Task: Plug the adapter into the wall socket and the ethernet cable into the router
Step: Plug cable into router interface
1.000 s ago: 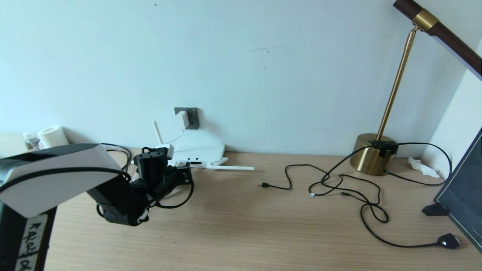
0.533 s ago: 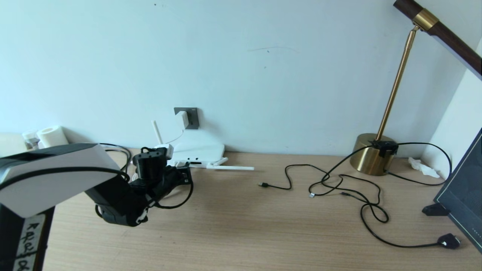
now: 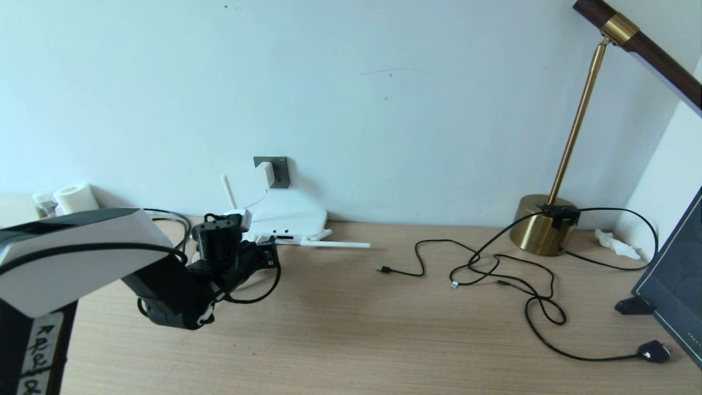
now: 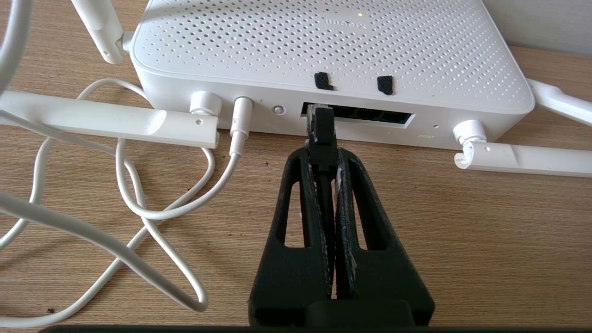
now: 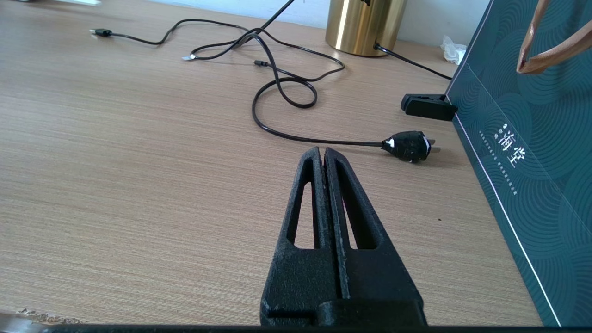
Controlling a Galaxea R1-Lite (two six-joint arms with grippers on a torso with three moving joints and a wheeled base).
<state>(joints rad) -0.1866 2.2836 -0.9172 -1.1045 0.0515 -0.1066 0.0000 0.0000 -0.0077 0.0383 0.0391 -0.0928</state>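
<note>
The white adapter (image 3: 266, 173) sits in the dark-grey wall socket (image 3: 281, 171), and its thin white cord runs down to the router (image 3: 290, 218). That router (image 4: 323, 46) lies flat against the wall with its antennas folded out. My left gripper (image 4: 322, 155) (image 3: 270, 253) is shut on the plug of the black ethernet cable (image 4: 320, 127). The plug's tip is at the left end of the router's dark port row; how deep it sits I cannot tell. My right gripper (image 5: 323, 150) is shut on nothing, low over the bare desk at the right, outside the head view.
A brass lamp base (image 3: 543, 225) stands at the back right with thin black cables (image 3: 493, 269) looping from it to a black mains plug (image 3: 652, 351). A dark green box (image 3: 677, 285) and a black clip (image 3: 633, 305) line the right edge. White cord loops (image 4: 152, 212) lie beside the router.
My left forearm has edged very slightly to the left; the gripper stays shut on the plug at the router's edge. Nothing else has moved.
</note>
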